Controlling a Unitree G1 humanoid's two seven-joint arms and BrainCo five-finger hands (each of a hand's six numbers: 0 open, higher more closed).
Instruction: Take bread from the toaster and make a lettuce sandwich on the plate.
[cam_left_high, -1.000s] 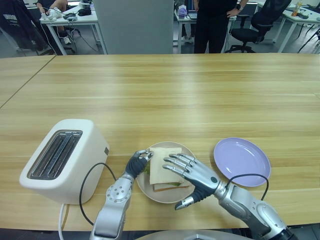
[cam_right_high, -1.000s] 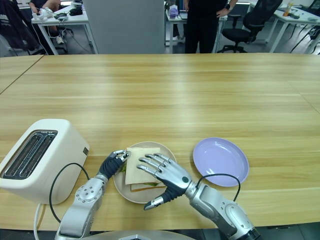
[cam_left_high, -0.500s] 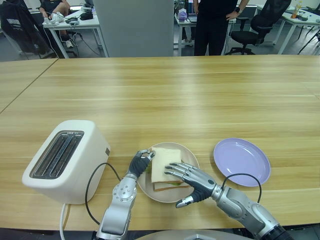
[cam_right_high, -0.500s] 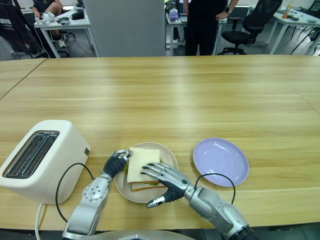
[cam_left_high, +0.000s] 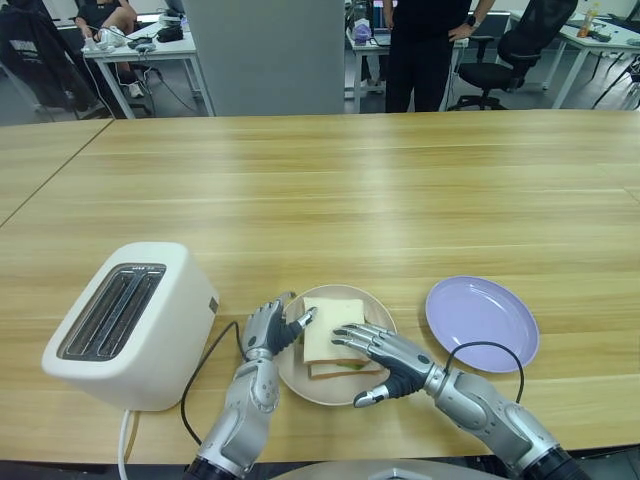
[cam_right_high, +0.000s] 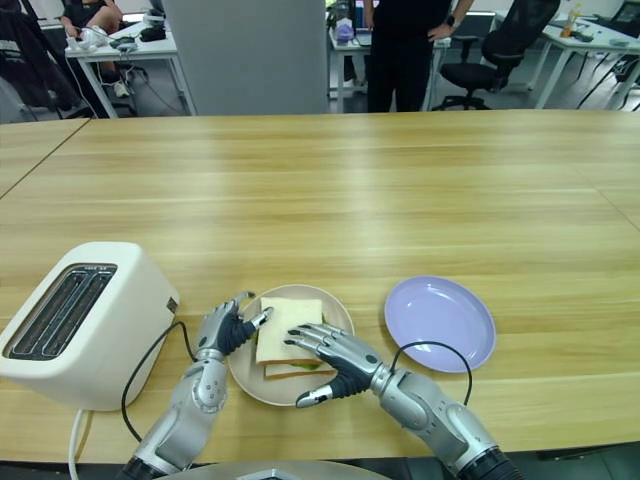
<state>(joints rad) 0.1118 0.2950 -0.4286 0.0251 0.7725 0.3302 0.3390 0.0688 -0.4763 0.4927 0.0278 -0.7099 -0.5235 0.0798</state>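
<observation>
A sandwich (cam_left_high: 335, 332) of two white bread slices with a bit of green lettuce at its near edge lies on a beige plate (cam_left_high: 320, 386) near the table's front. My right hand (cam_left_high: 385, 358) rests over the sandwich's near right corner, fingers spread flat on the top slice. At the plate's left rim my left hand (cam_left_high: 268, 327) stands with fingers spread, beside the sandwich and holding nothing. A cream toaster (cam_left_high: 128, 320) with two dark, empty-looking slots stands to the left.
An empty lavender plate (cam_left_high: 481, 321) lies to the right of the beige one. A black cable (cam_left_high: 205, 372) loops between the toaster and my left arm. Wide bare wooden table stretches behind.
My left hand has let go of the sandwich's left edge and opened, drawing back to the plate's rim. My right hand has lowered onto the top slice. The view shifted slightly.
</observation>
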